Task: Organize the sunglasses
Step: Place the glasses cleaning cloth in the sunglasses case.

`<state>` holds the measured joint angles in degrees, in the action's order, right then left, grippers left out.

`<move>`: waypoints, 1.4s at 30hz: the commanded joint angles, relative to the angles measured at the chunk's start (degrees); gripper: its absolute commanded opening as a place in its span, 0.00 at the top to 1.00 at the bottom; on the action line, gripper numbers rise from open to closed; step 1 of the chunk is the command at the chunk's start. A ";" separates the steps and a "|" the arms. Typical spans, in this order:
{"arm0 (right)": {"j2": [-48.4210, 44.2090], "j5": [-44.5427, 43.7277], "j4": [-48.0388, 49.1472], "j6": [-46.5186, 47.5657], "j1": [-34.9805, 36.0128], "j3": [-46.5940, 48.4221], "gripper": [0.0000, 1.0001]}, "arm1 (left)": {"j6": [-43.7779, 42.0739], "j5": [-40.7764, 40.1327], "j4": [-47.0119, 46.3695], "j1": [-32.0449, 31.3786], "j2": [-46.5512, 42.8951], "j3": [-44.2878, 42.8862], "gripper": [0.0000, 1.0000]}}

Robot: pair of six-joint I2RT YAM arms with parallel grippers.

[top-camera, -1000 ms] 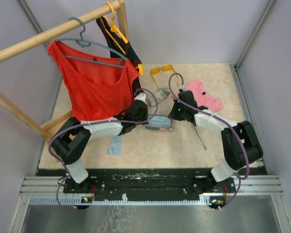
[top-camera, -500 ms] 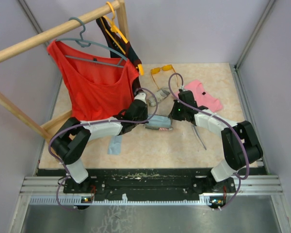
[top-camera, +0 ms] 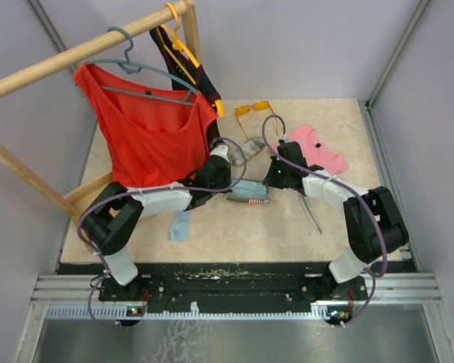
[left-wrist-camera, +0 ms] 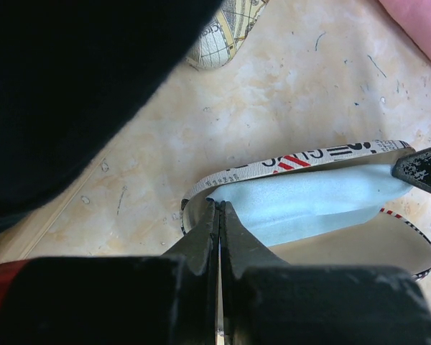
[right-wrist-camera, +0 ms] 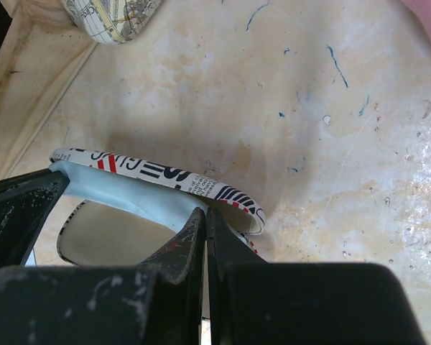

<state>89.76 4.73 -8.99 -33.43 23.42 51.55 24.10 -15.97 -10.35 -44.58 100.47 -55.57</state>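
Observation:
The orange-lensed sunglasses lie at the back of the table, away from both arms. The slim greyish-lilac sunglasses lie beside my right forearm. Between the arms an open newsprint-patterned case holds a light-blue cloth. My left gripper is shut on the cloth's left end at the case's rim. My right gripper is shut on the cloth at its other end, just inside the printed rim. In the overhead view the left gripper and right gripper flank the case.
A shut map-patterned case lies just behind the open one. A pink cloth is at the back right, another light-blue cloth at the front left. A wooden rack with a red top on a hanger overhangs the left side.

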 commanded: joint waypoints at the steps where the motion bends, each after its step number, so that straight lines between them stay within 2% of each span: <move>1: 0.20 -0.57 2.19 0.76 -0.66 2.94 1.00 | -0.54 0.44 -1.81 0.42 0.70 -1.82 0.99; 12: 0.24 -0.50 2.35 0.77 -0.66 3.39 1.00 | -0.58 0.06 -1.81 0.42 0.41 -1.74 0.94; 23: -0.19 -0.27 2.29 0.84 -0.66 3.28 0.85 | -0.54 -0.75 -1.45 0.46 0.26 -1.65 0.83; 42: -3.59 -4.05 -0.02 3.30 -0.66 3.29 0.75 | -0.06 -3.36 -0.26 0.98 -1.88 -0.90 0.73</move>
<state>89.71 2.94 -9.82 -32.05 23.33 52.27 24.12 -17.98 -10.44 -44.03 100.49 -55.59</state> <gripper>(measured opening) 0.245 0.260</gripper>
